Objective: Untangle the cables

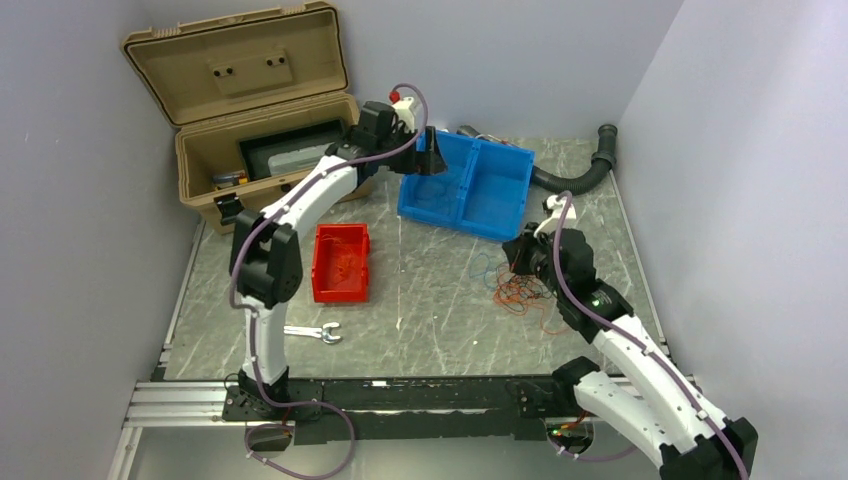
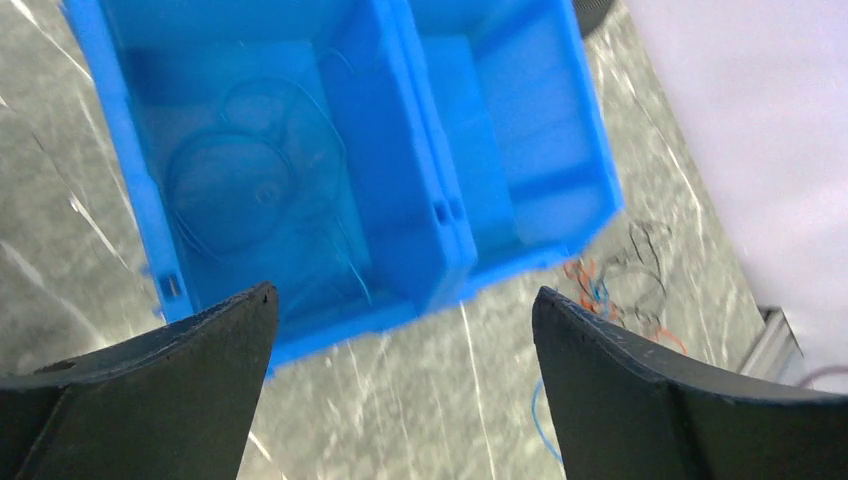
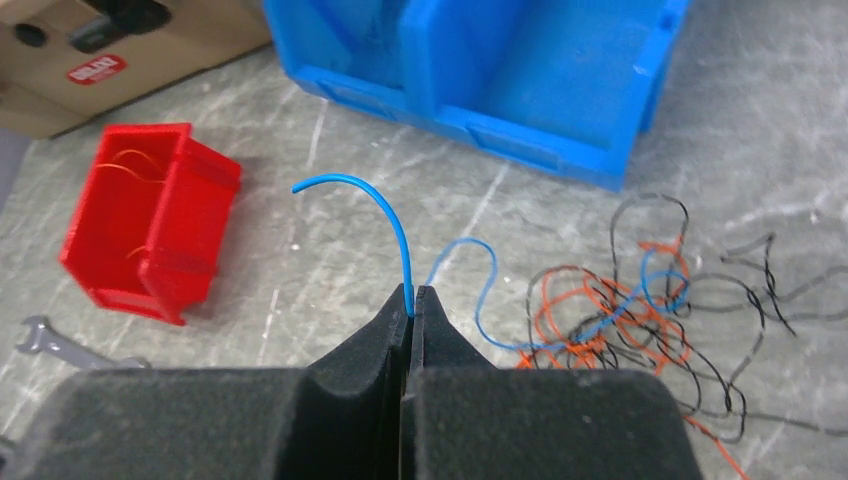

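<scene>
Cables [image 3: 590,330] litter grey table [image 1: 430,300]; right end effector [image 3: 411,300] pinches one, left end effector [image 2: 405,295] spread

The only lettering I can find is on a small red sticker [image 3: 97,69] with a white border. It sits on the front of the tan case [image 3: 40,110], up at about ten o'clock in the right wrist view. There is a short line of white print across it, but the letters are too blurred and small to read, and no other writing in any view is legible.
</scene>
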You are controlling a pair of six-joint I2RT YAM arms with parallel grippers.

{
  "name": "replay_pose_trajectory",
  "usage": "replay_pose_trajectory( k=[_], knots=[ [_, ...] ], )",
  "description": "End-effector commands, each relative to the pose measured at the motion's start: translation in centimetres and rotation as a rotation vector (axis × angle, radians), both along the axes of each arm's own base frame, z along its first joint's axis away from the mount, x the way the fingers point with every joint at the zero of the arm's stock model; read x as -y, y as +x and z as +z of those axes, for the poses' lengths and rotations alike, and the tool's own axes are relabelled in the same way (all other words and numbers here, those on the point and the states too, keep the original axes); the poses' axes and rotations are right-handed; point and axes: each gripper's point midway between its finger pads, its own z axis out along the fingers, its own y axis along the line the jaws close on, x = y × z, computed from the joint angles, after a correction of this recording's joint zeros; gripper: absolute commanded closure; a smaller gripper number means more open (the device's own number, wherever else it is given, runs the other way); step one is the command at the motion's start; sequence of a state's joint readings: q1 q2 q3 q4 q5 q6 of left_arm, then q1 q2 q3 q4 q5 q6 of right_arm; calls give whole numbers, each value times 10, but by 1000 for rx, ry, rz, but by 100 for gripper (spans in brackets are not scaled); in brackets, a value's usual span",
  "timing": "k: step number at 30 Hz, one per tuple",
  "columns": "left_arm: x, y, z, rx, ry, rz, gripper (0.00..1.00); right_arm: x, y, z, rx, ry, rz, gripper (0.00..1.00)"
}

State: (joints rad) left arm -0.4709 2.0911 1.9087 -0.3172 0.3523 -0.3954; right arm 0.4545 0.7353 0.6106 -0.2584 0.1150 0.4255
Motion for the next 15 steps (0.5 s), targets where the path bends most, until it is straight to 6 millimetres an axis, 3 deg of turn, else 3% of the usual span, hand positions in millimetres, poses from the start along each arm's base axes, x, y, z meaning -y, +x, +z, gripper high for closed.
replay_pose_trajectory(
  k=[1,5,9,15],
  knots=[
    [1,-66,94,189,-68,-167,1,-23,9,55,85,45,110,100],
    [-3,-115,107,276,-85,-232,0,-41,15,98,135,84,183,100],
    [-3,-162,105,376,-127,-288,0,-50,23,127,149,102,205,100],
    [9,-206,68,406,-145,-318,2,-54,32,154,167,133,196,100]
  ],
)
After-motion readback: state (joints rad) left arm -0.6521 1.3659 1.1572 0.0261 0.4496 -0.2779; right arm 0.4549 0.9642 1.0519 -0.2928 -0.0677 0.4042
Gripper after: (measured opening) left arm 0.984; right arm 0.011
